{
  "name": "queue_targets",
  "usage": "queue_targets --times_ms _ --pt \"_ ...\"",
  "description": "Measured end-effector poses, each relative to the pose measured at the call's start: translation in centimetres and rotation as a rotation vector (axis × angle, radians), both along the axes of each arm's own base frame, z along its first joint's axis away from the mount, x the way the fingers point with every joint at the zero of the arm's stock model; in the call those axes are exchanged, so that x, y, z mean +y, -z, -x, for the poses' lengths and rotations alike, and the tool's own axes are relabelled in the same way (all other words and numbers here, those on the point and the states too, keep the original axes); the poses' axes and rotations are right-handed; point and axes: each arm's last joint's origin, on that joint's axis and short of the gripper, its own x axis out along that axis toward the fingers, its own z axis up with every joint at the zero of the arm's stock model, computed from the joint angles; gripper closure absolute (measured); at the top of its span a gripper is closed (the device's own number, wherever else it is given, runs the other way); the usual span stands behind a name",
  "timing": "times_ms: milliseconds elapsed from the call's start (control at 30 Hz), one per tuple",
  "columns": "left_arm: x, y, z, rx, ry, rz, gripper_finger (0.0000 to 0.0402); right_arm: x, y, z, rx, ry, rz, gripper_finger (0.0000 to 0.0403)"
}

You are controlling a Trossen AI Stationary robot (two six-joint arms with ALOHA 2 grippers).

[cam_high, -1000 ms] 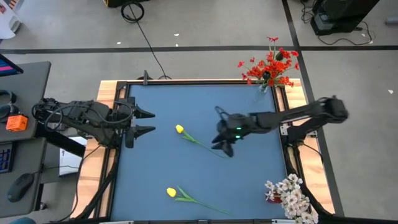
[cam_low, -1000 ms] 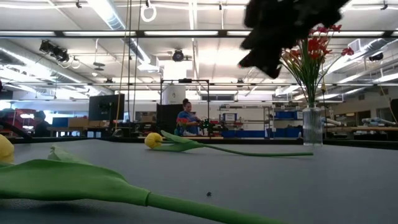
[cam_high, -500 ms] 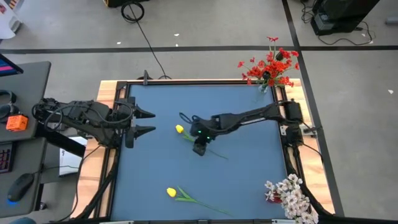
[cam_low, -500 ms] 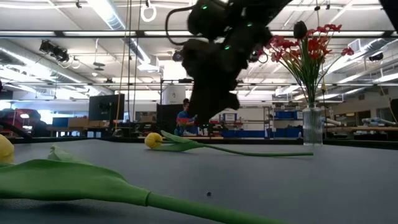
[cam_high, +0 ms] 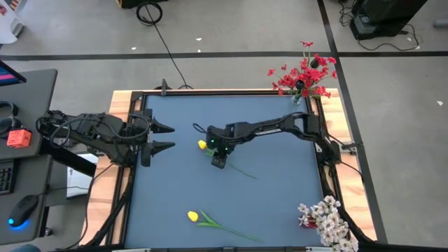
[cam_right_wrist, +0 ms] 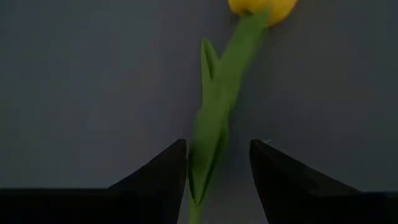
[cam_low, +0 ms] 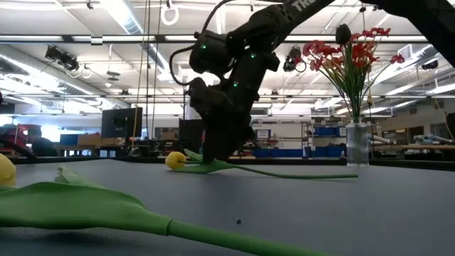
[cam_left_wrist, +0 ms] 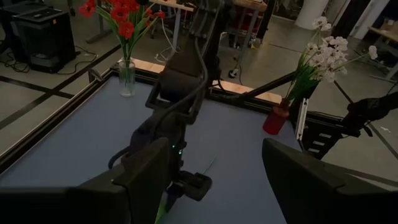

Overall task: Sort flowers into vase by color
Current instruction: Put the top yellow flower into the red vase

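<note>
1. The left end effector (cam_high: 162, 137) hangs parked over the left edge of the surface (cam_high: 280, 203), its fingers spread apart and holding nothing; this arm is waiting.
2. A second yellow tulip (cam_high: 210, 222) lies near the front edge of the surface, left of centre, untouched and well apart from both arms.
3. The upper yellow tulip (cam_high: 203, 145) lies near the middle of the surface, its head toward the left and its stem running off to the right and toward the front edge.
4. The right end effector (cam_high: 218, 160) is down over this tulip, just behind the head. In the right wrist view the leafy part of the stem sits between the two parted fingers (cam_right_wrist: 158, 180), so the end effector is open and straddling the stem, gripping nothing yet.
5. The step in hand looks like the pickup of this tulip. The next move calls for closing the fingers squarely on the thin stem, then lifting without letting it slip or swing.
6. The vase of red flowers (cam_high: 302, 77) stands at the far right corner and the red vase of whitish-pink blossoms (cam_high: 325, 218) at the near right corner. I see no vase of yellow flowers, so I cannot tell where the tulip should go.
</note>
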Motion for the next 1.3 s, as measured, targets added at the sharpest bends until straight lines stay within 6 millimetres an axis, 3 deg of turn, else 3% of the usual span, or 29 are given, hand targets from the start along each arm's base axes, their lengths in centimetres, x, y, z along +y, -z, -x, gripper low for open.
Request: queue_targets --times_ms 167,467,733,867,1067,1300 --pt "0.0 0.0 0.0 0.0 0.0 0.0 0.0136 -0.3 0.6 0.1 0.015 0.008 0.014 0.0221" --pt "0.0 0.0 0.0 0.0 0.0 0.0 0.0136 -0.5 1.6 -0.1 0.04 0.034 -0.034 0.0264" --pt "0.0 0.0 0.0 0.0 0.0 0.0 0.0136 -1.1 1.6 0.1 0.05 0.127 -0.099 0.0375" --pt "0.0 0.0 0.0 -0.001 0.0 0.0 0.0136 -0.9 -0.1 -0.1 -0.018 0.145 -0.113 0.0385" --pt "0.0 0.0 0.0 0.0 0.0 0.0 0.0136 -0.2 -6.6 0.3 -0.26 0.163 -0.039 0.0391" --pt "0.0 0.0 0.0 0.0 0.0 0.0 0.0136 2.3 -11.1 4.4 -0.556 0.137 -0.051 0.0391"
